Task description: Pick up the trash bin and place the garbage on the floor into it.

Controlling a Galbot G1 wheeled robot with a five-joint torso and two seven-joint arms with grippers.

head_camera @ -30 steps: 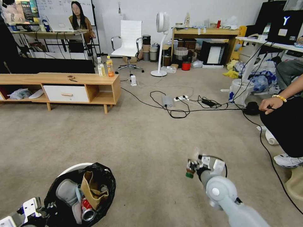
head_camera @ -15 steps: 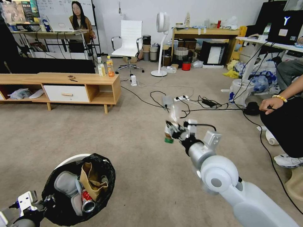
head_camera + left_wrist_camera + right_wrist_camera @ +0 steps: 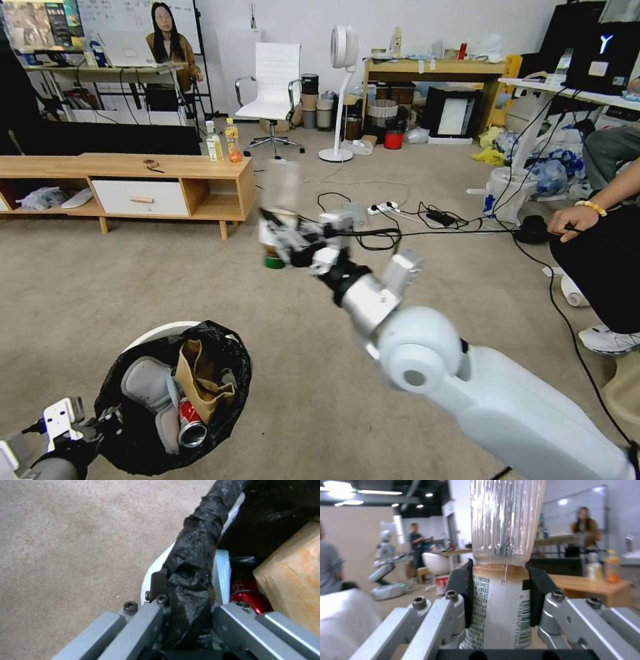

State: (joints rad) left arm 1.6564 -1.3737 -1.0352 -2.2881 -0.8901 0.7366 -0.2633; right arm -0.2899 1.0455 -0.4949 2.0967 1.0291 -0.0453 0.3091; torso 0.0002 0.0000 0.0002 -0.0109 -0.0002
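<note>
Jaws of the right gripper (image 3: 279, 235) were clamped on a blurred bottle (image 3: 501, 580) mid-frame; the left gripper (image 3: 186, 610), lower left, pinched the bin (image 3: 160, 331) rim.

Your left gripper (image 3: 186, 620) sits low at your near left, its fingers (image 3: 159, 585) astride the rim of the trash bin (image 3: 175, 393), which holds a can (image 3: 190, 427) and cardboard (image 3: 203, 387). Ahead and right of the bin, your right gripper (image 3: 283, 240) carries a bottle (image 3: 501, 562) above the floor (image 3: 133, 287).
</note>
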